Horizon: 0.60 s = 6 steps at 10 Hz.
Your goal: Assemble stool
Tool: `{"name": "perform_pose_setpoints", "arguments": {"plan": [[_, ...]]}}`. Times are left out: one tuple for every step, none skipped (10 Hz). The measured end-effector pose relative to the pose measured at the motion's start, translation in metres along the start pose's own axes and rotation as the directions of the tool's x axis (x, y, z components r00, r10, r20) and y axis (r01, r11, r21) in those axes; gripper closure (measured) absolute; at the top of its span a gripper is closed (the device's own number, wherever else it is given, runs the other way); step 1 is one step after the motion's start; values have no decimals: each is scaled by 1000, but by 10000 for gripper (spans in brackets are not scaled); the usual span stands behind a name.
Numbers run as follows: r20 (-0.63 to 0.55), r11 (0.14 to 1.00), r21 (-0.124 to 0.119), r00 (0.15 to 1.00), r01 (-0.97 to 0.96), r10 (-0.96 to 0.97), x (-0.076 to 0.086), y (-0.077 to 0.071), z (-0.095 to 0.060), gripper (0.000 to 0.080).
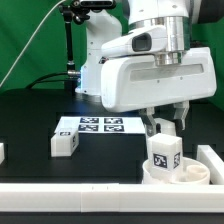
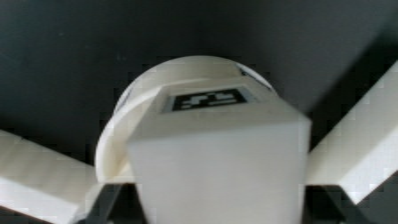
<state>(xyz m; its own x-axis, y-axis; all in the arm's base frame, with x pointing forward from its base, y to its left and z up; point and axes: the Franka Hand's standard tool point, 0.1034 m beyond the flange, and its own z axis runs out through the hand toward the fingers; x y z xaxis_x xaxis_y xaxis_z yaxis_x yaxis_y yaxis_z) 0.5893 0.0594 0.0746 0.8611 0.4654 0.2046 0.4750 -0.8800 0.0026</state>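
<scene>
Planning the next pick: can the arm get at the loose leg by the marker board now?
Probably not yet: the end effector looks closed on the upright leg standing on the seat. Once freed, likely yes; the loose leg lies uncovered on the table.

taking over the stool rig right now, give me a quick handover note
Gripper: shut on an upright leg, jaws against its two sides. In the wrist view the leg fills the gap between them.
Parts: the held leg stands at the round seat, toward the exterior view's right. Whether it is fixed into the seat cannot be told. A second leg lies loose on the table toward the exterior view's left, near the marker board.
Done: one leg gripped at the seat.
Left: check that leg's fit, then fetch the second leg. No other legs are clearly in view.
</scene>
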Motion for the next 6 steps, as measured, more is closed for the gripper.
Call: {"name": "perform_pose_setpoints", "arguments": {"plan": [[0, 1000, 0, 1000, -3, 3, 0, 1, 0, 458], [0, 999, 0, 999, -43, 43, 0, 1, 0, 458], [0, 999, 0, 999, -44, 44, 0, 1, 0, 458], [-2, 992, 3, 992, -130, 130, 0, 0, 0, 458], [-1, 969, 3, 969, -247, 247, 0, 0, 0, 458], [-1, 947, 2, 947, -320, 320, -1, 1, 0, 458]]}}
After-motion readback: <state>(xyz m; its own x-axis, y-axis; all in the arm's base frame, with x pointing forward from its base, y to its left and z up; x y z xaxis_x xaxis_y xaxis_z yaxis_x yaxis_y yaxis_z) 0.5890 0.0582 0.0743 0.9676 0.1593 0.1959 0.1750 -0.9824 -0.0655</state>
